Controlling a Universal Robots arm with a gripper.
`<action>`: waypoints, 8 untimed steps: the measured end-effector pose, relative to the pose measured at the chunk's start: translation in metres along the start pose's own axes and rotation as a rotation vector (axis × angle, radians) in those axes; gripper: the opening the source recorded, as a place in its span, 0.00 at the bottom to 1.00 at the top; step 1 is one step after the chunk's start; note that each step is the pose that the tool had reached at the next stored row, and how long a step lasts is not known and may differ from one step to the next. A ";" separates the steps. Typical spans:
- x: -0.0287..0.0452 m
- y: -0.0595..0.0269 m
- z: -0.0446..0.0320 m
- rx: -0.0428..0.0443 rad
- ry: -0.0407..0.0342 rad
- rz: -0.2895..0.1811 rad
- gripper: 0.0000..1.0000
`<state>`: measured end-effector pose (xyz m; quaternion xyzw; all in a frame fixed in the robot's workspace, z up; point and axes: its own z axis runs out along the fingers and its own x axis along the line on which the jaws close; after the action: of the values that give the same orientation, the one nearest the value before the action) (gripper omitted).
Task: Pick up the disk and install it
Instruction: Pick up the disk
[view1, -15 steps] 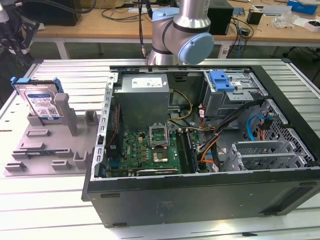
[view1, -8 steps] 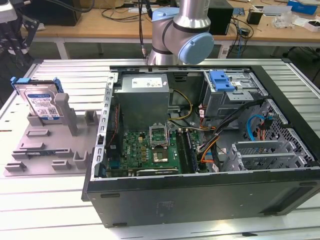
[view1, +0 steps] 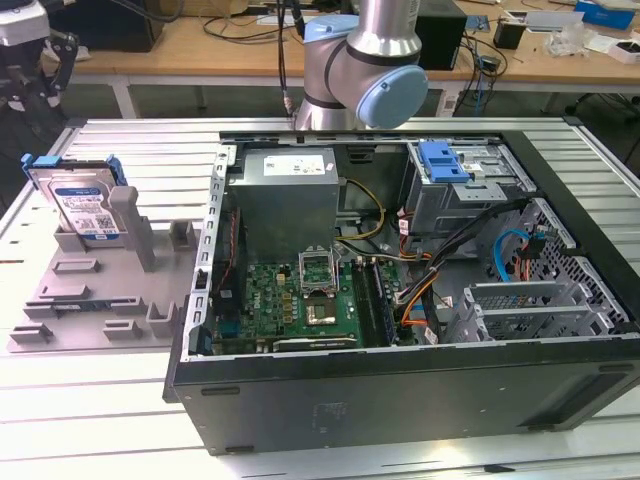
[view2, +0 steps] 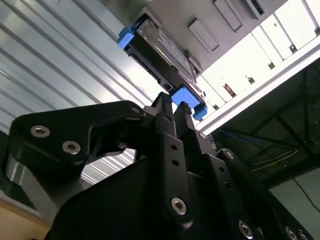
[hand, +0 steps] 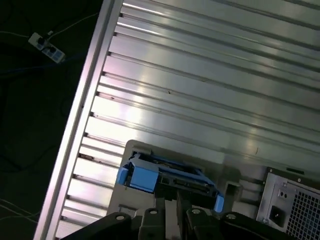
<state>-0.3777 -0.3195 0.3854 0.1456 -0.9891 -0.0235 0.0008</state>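
Note:
The disk (view1: 85, 205), a silver drive with a white-and-blue label in a blue carrier frame, stands on edge at the back of the grey tray (view1: 90, 300) on the exterior view's left. My gripper (view1: 35, 90) hangs above and behind it, apart from it. In both wrist views the black fingers (view2: 167, 115) sit close together with nothing between them, pointing toward the disk's (view2: 160, 42) blue-framed edge. The disk (hand: 170, 177) lies just past the gripper (hand: 172, 202), with a gap left between them.
An open computer case (view1: 400, 390) lies on its side at centre and right, showing the motherboard (view1: 290, 295), cables and a drive cage with a blue latch (view1: 445, 160). The arm's base (view1: 365, 60) stands behind it. The ribbed metal table (view1: 100, 420) extends around both.

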 end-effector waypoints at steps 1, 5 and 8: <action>0.0000 0.0000 0.0000 -0.0004 0.0018 -0.018 0.29; 0.0000 0.0001 0.0003 -0.0020 0.0099 -0.104 0.42; -0.0001 0.0001 0.0005 -0.0027 0.0137 -0.155 0.42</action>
<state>-0.3777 -0.3194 0.3849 0.2217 -0.9748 -0.0238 0.0059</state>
